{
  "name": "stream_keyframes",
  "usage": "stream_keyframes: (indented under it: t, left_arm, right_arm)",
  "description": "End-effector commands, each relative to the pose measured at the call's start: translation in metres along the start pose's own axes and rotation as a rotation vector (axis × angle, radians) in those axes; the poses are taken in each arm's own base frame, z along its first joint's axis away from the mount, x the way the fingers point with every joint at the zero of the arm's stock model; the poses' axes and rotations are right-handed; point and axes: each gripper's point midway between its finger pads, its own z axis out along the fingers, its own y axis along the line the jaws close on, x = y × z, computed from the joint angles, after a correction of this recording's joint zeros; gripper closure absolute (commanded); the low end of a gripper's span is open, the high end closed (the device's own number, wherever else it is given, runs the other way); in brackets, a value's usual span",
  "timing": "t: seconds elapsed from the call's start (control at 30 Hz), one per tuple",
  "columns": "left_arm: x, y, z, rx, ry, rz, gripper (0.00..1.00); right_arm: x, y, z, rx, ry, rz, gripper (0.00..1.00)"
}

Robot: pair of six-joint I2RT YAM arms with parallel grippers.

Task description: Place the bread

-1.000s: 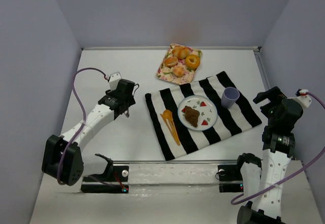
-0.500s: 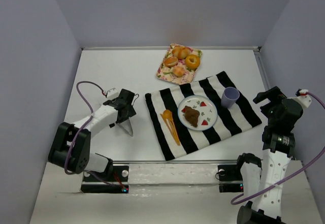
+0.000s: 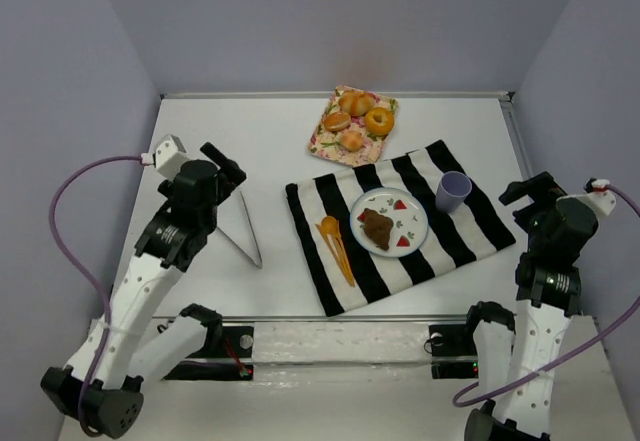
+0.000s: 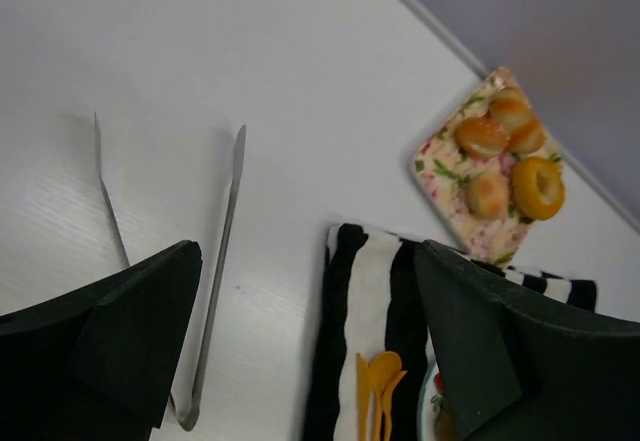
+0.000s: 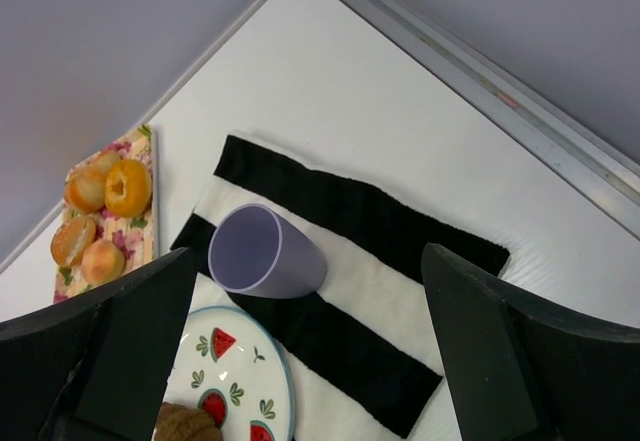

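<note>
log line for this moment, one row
bread on plate | tongs lying on table, left of cloth | left arm jaws open, empty | right arm jaws open, empty | stage: bread placed

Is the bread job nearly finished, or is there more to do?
It looks finished. The dark bread sits on the plate. The tongs lie on the table, and the left gripper is open and empty near them. Nothing is in hand; apparently nothing is left.

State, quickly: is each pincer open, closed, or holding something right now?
Left pincer: open, holding nothing; the metal tongs lie loose nearby.
Right pincer: open, holding nothing.
</note>
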Motion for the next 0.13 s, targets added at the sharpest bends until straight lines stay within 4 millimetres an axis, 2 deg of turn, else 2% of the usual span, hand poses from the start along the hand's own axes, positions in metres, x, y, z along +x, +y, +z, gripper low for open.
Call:
stream_keyframes:
  t: [0.0, 0.1]
  left_arm:
    - [-0.0495, -0.0125, -0.0259, 0.101, -0.183, -0.064, 0.01]
    - [-0.0491, -0.0067, -0.0297, 0.11, -0.2, -0.073, 0.01]
  right_arm:
    - [-0.0201, 0.004, -0.0079, -0.017, -0.088, 0.0, 0.0]
    - [-0.0223, 0.0047, -0.0106, -0.025, -0.109, 0.01, 0.0]
